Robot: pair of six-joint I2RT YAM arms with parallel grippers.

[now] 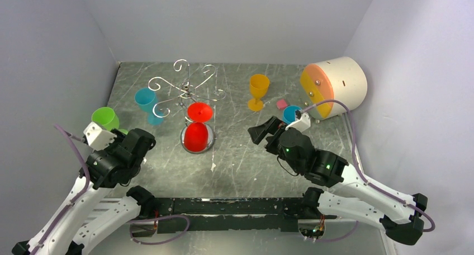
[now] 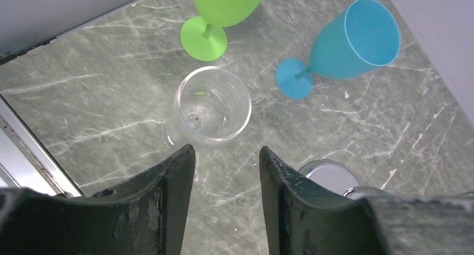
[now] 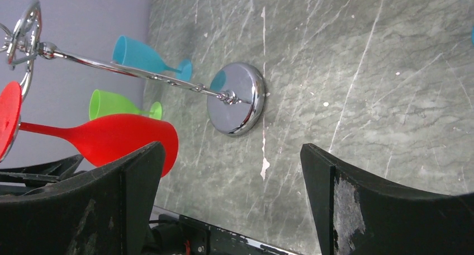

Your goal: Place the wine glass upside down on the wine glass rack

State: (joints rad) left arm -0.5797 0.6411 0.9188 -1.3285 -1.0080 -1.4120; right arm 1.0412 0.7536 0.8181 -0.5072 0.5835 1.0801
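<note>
The clear wine glass is seen upright on the table, mid-frame in the left wrist view, just beyond the parted left hand. The right hand is spread wide. The wine glass rack is set left of centre in the top view.

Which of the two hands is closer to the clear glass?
Left. The left hand is right at the clear glass, which stands just ahead of its open fingers. The right hand is on the other side of the rack.

Clear wine glass upright on table; silver wine glass rack upright mid-table, scrolled arms spread.
</note>
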